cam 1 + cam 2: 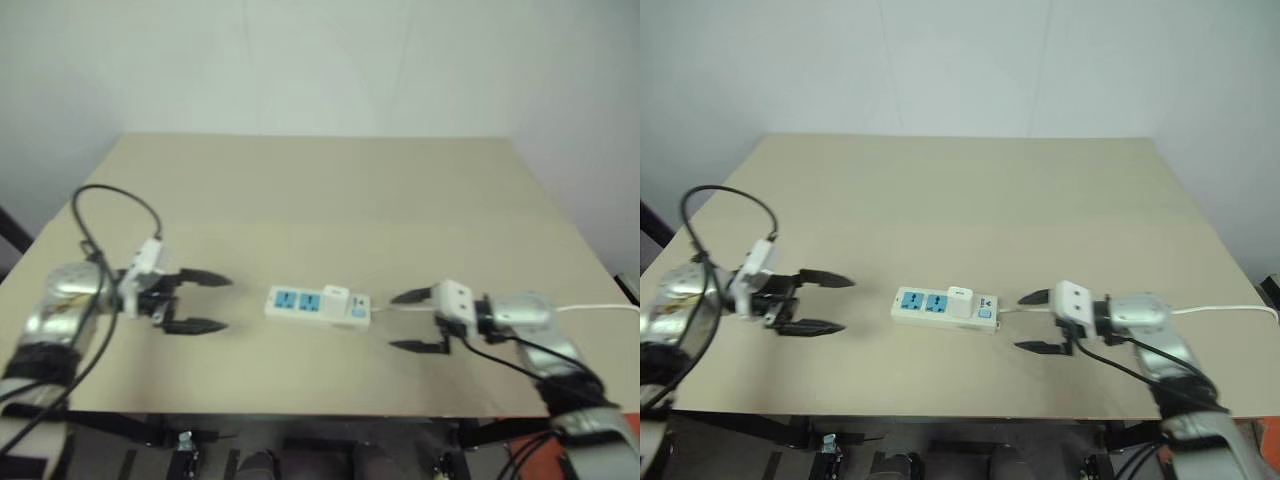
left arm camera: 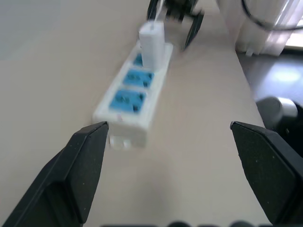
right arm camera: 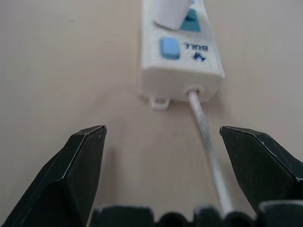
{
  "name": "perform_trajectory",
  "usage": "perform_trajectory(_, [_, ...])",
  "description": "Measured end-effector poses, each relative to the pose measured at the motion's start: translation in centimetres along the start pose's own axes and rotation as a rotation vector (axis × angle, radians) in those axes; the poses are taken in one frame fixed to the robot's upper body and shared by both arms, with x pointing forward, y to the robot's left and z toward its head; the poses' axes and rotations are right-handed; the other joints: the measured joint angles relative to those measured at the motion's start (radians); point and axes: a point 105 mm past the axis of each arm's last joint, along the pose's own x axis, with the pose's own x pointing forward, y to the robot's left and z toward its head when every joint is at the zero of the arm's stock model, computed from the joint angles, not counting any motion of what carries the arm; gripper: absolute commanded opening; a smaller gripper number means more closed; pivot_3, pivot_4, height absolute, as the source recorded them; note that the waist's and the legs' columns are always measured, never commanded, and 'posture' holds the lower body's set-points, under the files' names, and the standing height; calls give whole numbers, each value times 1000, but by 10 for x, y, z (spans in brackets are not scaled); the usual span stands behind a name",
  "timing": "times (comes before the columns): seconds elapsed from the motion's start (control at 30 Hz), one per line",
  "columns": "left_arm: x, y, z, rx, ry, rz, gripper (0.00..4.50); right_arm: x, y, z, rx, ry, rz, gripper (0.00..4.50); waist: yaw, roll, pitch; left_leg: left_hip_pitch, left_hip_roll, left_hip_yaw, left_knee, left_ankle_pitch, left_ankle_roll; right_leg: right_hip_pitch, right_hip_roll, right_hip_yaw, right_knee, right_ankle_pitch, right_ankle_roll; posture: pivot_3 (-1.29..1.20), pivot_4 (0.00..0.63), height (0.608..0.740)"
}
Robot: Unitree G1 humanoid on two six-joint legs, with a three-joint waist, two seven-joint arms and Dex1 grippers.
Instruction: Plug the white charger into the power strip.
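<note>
Standing upright in the strip [image 1: 944,307] near its cord end, mid-table [image 1: 970,200], charger [image 1: 959,300] looks plugged in, though full seating of the prongs cannot be confirmed from these blurred views. Flanking the strip, apart from it on either side: left gripper [image 1: 822,303] and right gripper [image 1: 1034,322], both spread wide and empty, nothing touched. Judging by this, task seems essentially done; at most a check of the seating and clearing the arms left.

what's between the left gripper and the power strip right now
Nothing: bare table separates the open left gripper from the power strip, seen in the left eye view.
</note>
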Motion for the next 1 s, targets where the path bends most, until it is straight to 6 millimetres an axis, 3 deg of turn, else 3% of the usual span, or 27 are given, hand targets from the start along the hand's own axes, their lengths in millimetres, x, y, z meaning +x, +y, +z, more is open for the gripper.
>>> perform_trajectory(0.13, [-30, -8, -4, -17, 42, 82, 4500, -47, 2, 3, 17, 72, -37, 4473, 7, 0, 2, 2, 1, 1, 0, 0, 0, 1, 0, -1, 0, -1, -1, 0, 150, 740])
perform_trajectory(0.33, [-52, -17, -4, -41, 57, 153, 4500, -86, 11, 1, 78, 137, -95, 4473, 11, 0, 2, 5, 2, 3, 1, 0, 0, 2, 0, 1, 0, -1, -1, 0, 150, 740])
perform_trajectory(0.63, [-43, -20, -1, -39, 46, 155, 4500, -94, 18, 3, 117, 150, -117, 4473, 9, 0, 2, 5, 2, 5, 1, 0, 0, 2, 0, 2, 0, -1, -1, 0, 150, 740])
perform_trajectory(1.0, [-36, -8, 5, -2, 34, 173, 4500, -106, 23, -2, 154, 209, -172, 4473, 11, 0, 2, 4, 1, 4, 1, 0, 0, 2, 0, 2, 0, -1, -1, 0, 150, 740])
